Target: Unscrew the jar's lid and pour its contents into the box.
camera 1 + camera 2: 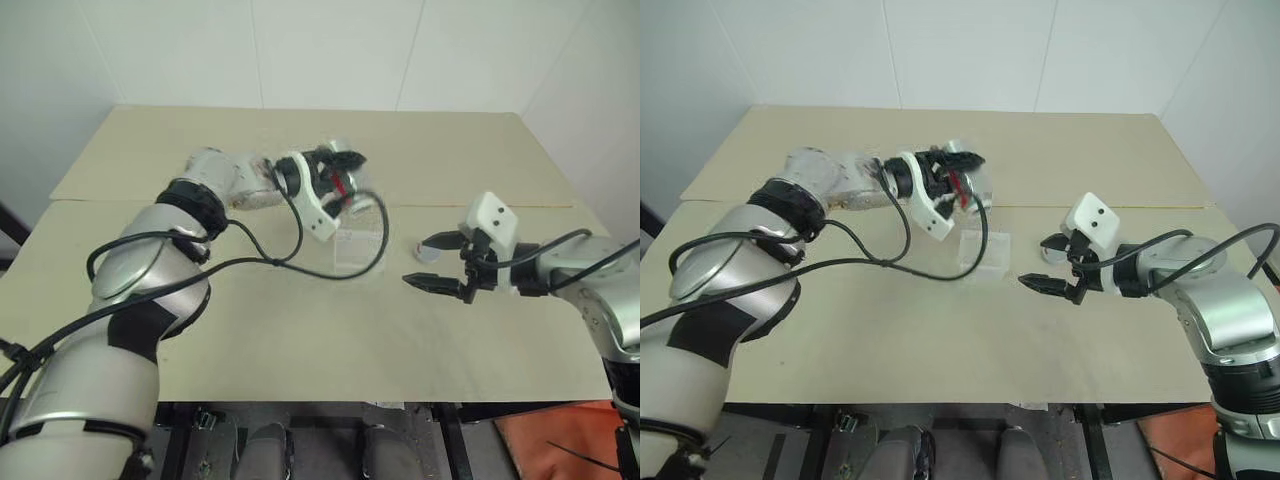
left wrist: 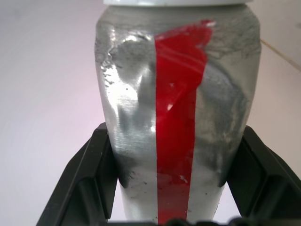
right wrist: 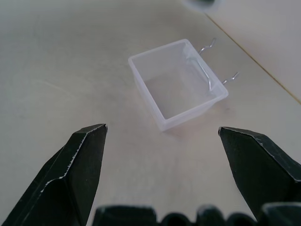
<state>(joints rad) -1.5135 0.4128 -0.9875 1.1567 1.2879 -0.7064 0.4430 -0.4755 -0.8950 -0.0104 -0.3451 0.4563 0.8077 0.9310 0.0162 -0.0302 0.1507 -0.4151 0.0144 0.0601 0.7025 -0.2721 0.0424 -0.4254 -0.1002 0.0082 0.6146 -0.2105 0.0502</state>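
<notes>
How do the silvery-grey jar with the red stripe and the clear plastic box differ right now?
The silvery-grey, red-striped jar is opaque; the clear rectangular plastic box is see-through. The jar is held up off the tan table, clamped in the left gripper; the box rests on the table, untouched, ahead of the open right gripper. The jar looks tipped over above the box; the box sits level, mouth up, and looks empty. Both are small containers.

The box (image 1: 985,254) sits on the tabletop (image 1: 1060,150) between my arms; the jar (image 1: 962,184) hangs just behind it.
</notes>
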